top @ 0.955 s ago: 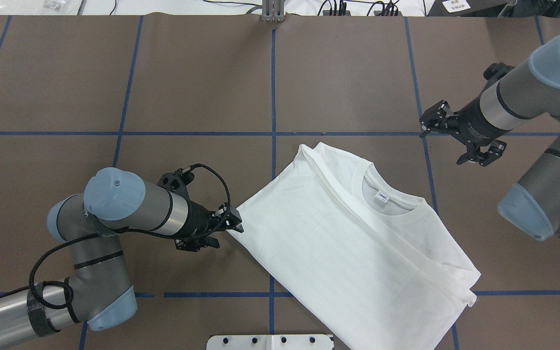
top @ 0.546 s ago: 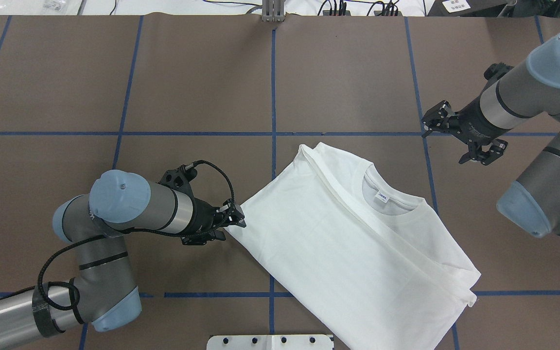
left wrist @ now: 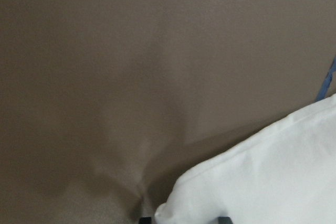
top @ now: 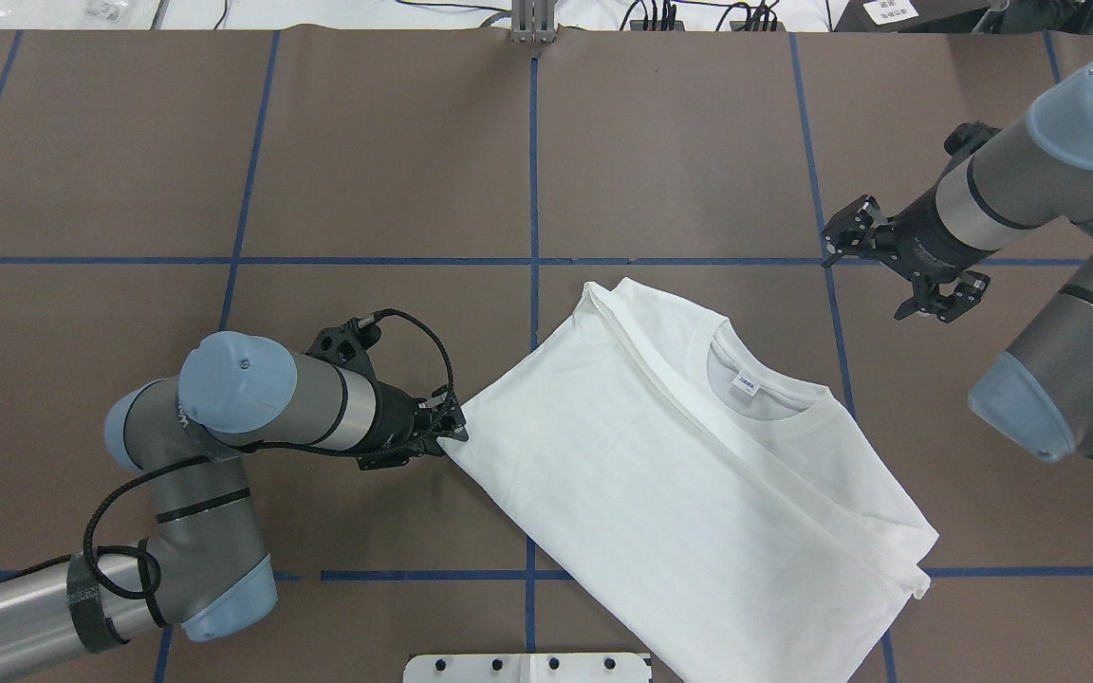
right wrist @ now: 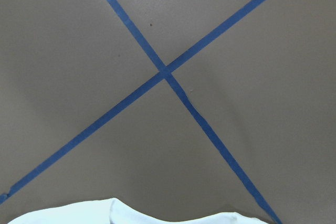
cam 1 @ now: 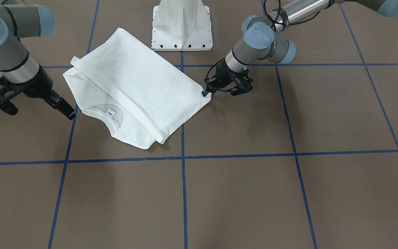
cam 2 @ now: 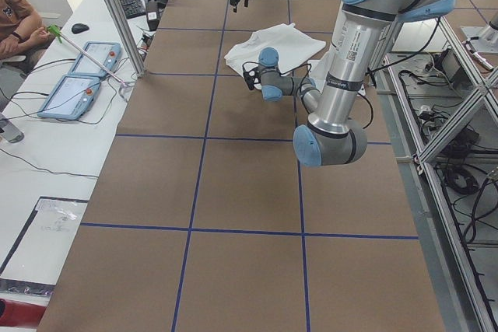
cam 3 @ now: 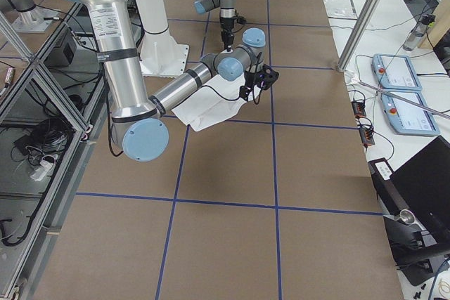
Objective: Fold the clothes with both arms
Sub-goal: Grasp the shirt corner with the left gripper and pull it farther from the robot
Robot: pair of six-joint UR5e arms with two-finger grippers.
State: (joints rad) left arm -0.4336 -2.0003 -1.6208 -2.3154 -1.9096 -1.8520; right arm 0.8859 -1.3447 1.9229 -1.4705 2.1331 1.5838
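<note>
The white T-shirt (top: 660, 474) lies folded and slanted on the brown table, collar and neck label (top: 746, 384) facing up on its far right part. My left gripper (top: 442, 444) sits low at the shirt's left corner. In the left wrist view that corner (left wrist: 273, 171) lies between the two fingertips (left wrist: 146, 219), which stand apart, so the gripper is open. From the front it (cam 1: 210, 94) touches the same corner of the shirt (cam 1: 143, 86). My right gripper (top: 864, 280) hovers wide open over bare table beyond the collar, holding nothing; its wrist view catches only the shirt's edge (right wrist: 105, 211).
The white pedestal base (cam 1: 181, 31) stands right behind the shirt's near edge. Blue tape lines (top: 534, 190) divide the table into squares. In the exterior left view a seated person (cam 2: 15, 13) and two control pads (cam 2: 78, 75) lie beyond the table's side.
The left arm has shifted and turned its gripper in closer to the shirt's left corner. The right gripper has barely moved. The shirt has not moved.
</note>
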